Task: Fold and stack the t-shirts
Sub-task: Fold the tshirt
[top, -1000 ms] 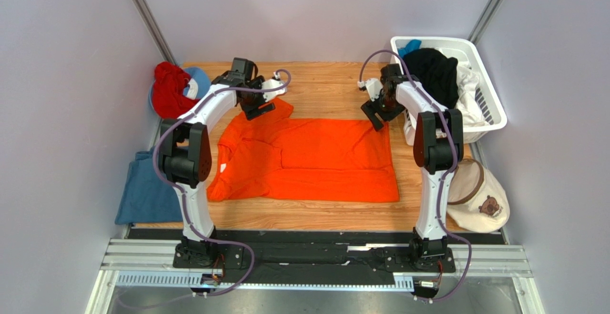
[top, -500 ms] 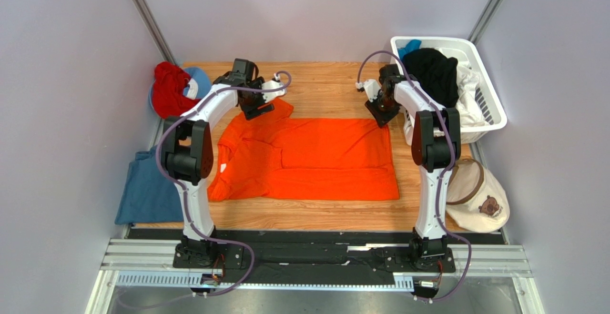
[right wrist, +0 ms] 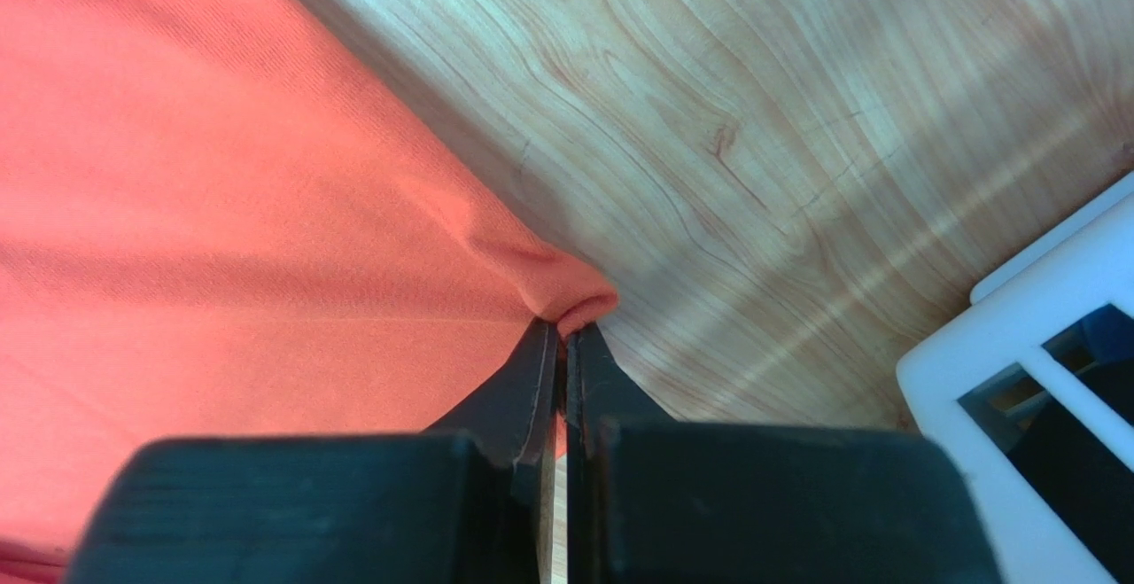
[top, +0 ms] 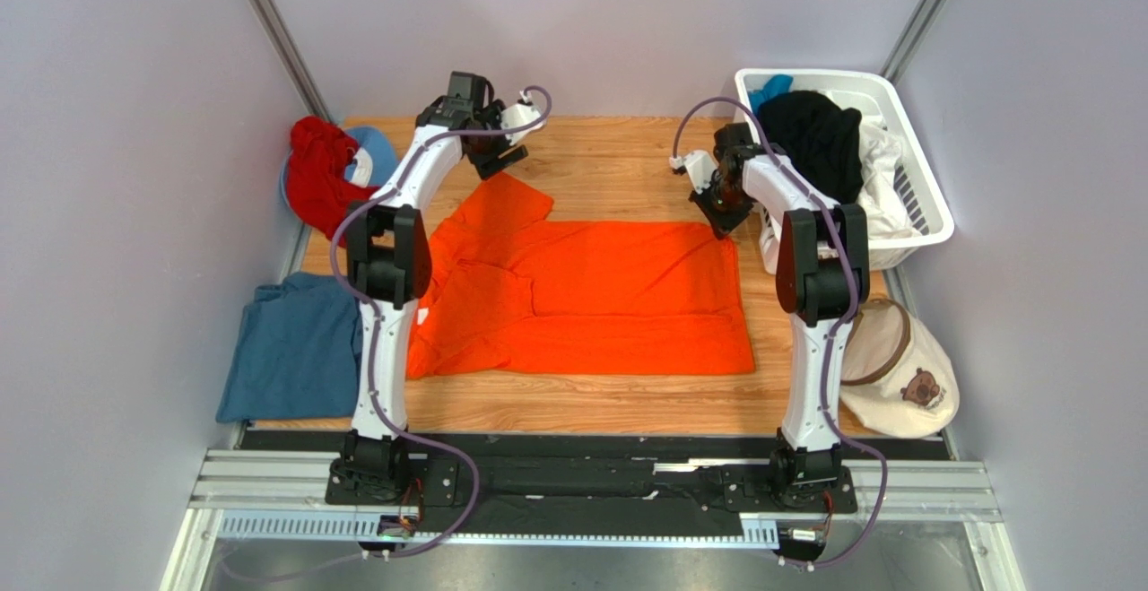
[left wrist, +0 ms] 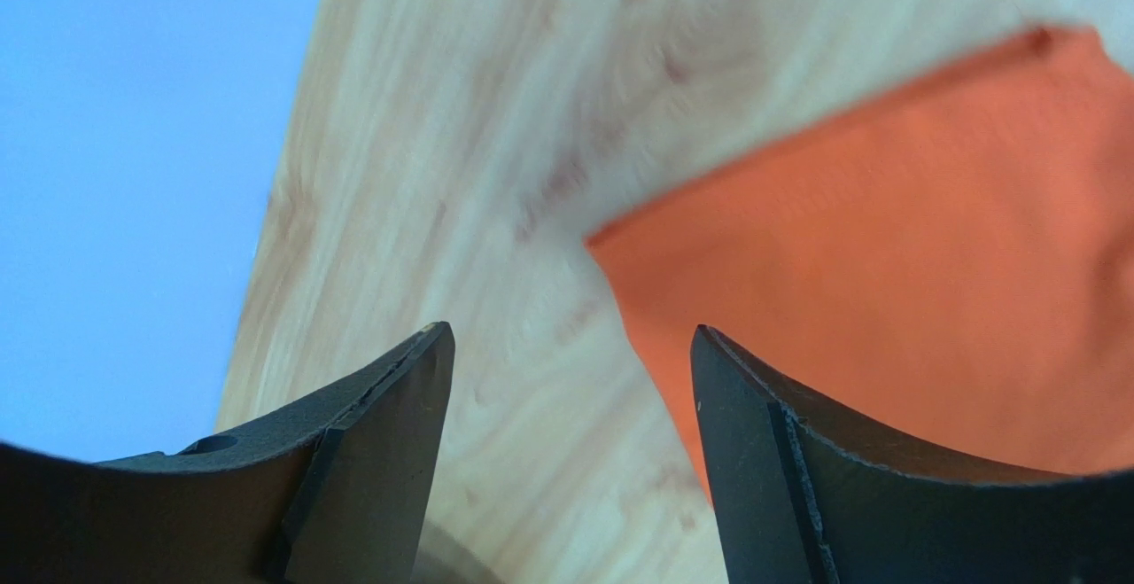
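You have an orange shirt (top: 607, 302), a blue shirt (top: 290, 349), a black shirt (top: 815, 134), a white basket (top: 920, 194), a beige bag (top: 896, 362), a wood-grain table (top: 607, 161).

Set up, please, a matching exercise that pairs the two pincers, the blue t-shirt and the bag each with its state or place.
Column one:
1. left pincer
2. right pincer
3. blue t-shirt
4. beige bag

Column two:
A. at the right edge of the table, near side
B. shut on a corner of the orange t-shirt
C. open, holding nothing
D. at the table's left edge

Pairs: 1-C, 2-B, 3-D, 4-A.
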{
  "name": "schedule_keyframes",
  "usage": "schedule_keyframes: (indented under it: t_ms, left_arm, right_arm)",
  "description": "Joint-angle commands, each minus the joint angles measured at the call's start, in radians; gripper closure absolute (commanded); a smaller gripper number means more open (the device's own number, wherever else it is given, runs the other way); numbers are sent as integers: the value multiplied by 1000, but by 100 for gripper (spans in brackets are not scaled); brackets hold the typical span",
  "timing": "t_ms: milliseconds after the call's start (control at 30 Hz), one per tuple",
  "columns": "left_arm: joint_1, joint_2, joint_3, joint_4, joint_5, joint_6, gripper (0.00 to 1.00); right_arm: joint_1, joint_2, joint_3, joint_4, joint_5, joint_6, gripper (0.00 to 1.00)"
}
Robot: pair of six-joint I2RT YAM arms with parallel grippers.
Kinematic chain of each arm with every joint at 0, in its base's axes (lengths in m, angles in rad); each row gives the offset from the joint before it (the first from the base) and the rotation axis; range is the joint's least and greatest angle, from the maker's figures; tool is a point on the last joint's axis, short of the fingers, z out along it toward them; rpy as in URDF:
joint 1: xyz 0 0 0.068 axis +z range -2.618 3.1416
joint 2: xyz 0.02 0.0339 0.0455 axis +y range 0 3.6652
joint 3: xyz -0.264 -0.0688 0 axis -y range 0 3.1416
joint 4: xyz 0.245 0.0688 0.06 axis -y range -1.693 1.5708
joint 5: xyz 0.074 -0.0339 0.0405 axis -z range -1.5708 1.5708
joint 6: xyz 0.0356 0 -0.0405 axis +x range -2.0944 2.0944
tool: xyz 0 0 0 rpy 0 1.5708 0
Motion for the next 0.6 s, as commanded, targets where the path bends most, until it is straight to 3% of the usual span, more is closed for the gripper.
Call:
schedule_keyframes:
  t_ms: [0, 567]
  left_arm:
    - [25, 139, 293, -164, 109, -79, 25]
    - [33, 254, 331, -191, 155, -58, 15]
  right_arm:
    - [3, -41, -62, 7, 4, 13, 100]
    - [22, -98, -160, 49, 9, 11, 95]
